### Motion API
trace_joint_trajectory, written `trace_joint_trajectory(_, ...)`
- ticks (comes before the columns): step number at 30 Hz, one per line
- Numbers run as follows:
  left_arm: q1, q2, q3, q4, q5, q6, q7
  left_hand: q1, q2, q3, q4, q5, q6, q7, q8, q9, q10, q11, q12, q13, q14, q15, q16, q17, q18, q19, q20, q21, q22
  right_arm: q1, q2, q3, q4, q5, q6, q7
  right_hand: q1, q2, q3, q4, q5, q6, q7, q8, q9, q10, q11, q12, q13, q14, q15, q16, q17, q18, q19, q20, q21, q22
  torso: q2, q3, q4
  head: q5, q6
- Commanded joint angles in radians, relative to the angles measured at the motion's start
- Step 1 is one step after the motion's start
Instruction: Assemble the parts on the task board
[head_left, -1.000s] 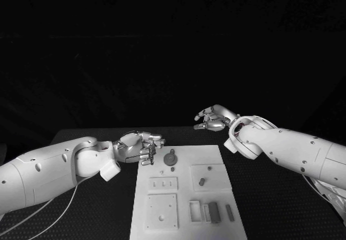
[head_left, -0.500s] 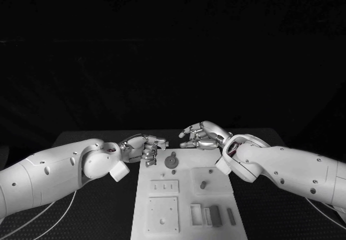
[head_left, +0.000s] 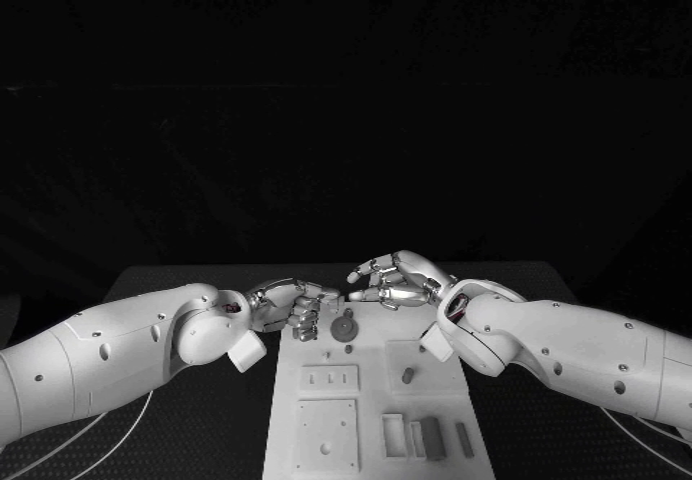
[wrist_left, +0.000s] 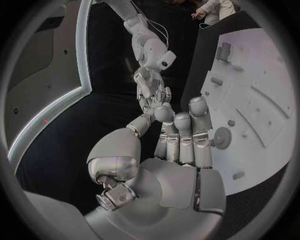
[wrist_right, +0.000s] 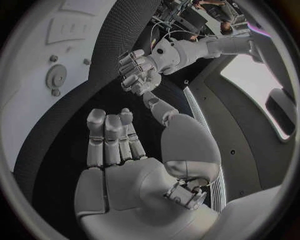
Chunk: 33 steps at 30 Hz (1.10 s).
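The task board (head_left: 378, 400) lies in the middle of the black table (head_left: 188, 400), and both hands are now gathered at its far end, whereas a second ago the right hand (head_left: 392, 283) was held well beyond the board's far right corner and the left hand (head_left: 293, 303) was poised just beside the far left edge. Since then the right hand has been brought in over the far edge of the board, and the left hand has been shifted a little toward it, so that the two are now near each other with the round disc part (head_left: 343, 324) lying on the board just below the space between them. The left hand is seen with its fingers curled together and a small pale part held at their tips; in the left wrist view its fingertips (wrist_left: 181, 120) are held above the board beside the disc part (wrist_left: 221, 137). The right hand is seen loosely spread and empty, its fingers (wrist_right: 112, 135) extended side by side with no part between them. The remaining parts are left untouched: a small peg (head_left: 407, 375) stands in its block nearer the board's middle, and a long dark bar (head_left: 431, 438) lies at the near end. The converging approach suggests the right hand is about to take the small part from the left hand; no assembly step appears completed yet.
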Motion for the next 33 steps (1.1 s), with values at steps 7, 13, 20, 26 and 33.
trace_joint_trajectory(7,0.000,0.009,0.000,0.011,-0.033,-0.003,0.004,0.015,-0.001,-0.001,0.006,0.004,0.145,-0.036,-0.004,0.001,-0.040,-0.015,-0.005,-0.003,-0.009,-0.001,-0.005,-0.002,0.022,-0.005,-0.010,-0.005,0.016,-0.002,0.022,-0.016,-0.004,-0.029,0.042,0.015,-0.009,0.001,-0.008,-0.001,0.001,-0.009,0.014,0.004,-0.002,-0.006,0.000,0.005,-0.001,-0.007,0.001,-0.001,-0.001,0.054,-0.008,0.001,-0.006,0.014,0.002,-0.0004,0.0002,0.002,-0.001)
trace_joint_trajectory(13,0.000,0.006,0.000,0.008,-0.032,-0.005,0.006,0.015,-0.001,-0.002,0.007,0.004,0.145,-0.037,-0.005,0.001,-0.040,-0.015,-0.005,-0.003,-0.008,-0.001,-0.005,-0.002,0.022,-0.005,-0.009,-0.005,0.016,-0.013,0.024,-0.025,0.001,-0.045,0.055,0.018,-0.009,0.002,-0.010,-0.004,0.001,-0.010,0.015,0.004,-0.002,-0.008,0.001,0.005,-0.001,-0.008,0.002,-0.001,-0.001,0.054,-0.009,0.001,-0.007,0.013,0.002,0.0004,0.0002,0.006,-0.004)
trace_joint_trajectory(20,0.000,0.004,0.000,0.007,-0.026,-0.002,0.006,0.016,-0.002,-0.003,0.008,0.004,0.147,-0.037,-0.006,0.001,-0.038,-0.015,-0.005,-0.003,-0.007,-0.001,-0.005,-0.003,0.021,-0.004,-0.009,-0.005,0.016,-0.018,0.023,-0.025,0.005,-0.051,0.060,0.020,-0.009,0.004,-0.013,-0.006,0.001,-0.009,0.015,0.004,-0.002,-0.009,0.001,0.006,-0.002,-0.009,0.002,-0.001,-0.001,0.054,-0.010,0.002,-0.007,0.014,0.001,0.0005,-0.0010,0.006,-0.007)
trace_joint_trajectory(26,0.000,0.007,0.000,0.007,-0.026,0.002,0.002,0.017,-0.002,-0.003,0.008,0.004,0.148,-0.037,-0.007,0.001,-0.038,-0.015,-0.005,-0.004,-0.007,-0.001,-0.004,-0.003,0.022,-0.004,-0.009,-0.005,0.017,-0.020,0.028,-0.025,0.003,-0.055,0.044,0.021,-0.010,0.004,-0.013,-0.007,0.001,-0.009,0.015,0.004,-0.002,-0.009,0.001,0.006,-0.002,-0.009,0.002,-0.001,-0.001,0.054,-0.010,0.002,-0.007,0.014,0.002,0.0006,-0.0008,0.009,-0.009)
trace_joint_trajectory(33,0.000,0.007,0.000,0.006,-0.026,0.008,0.000,0.017,-0.002,-0.004,0.008,0.004,0.149,-0.037,-0.007,0.001,-0.037,-0.015,-0.005,-0.004,-0.007,-0.001,-0.004,-0.003,0.022,-0.004,-0.009,-0.005,0.017,-0.022,0.032,-0.025,-0.002,-0.059,0.004,0.025,0.009,0.027,-0.014,-0.028,0.001,0.017,0.008,0.021,0.005,-0.005,-0.006,0.013,-0.001,-0.006,-0.004,0.004,0.000,0.054,-0.006,0.001,-0.003,0.015,0.002,0.0008,0.0000,0.009,-0.010)
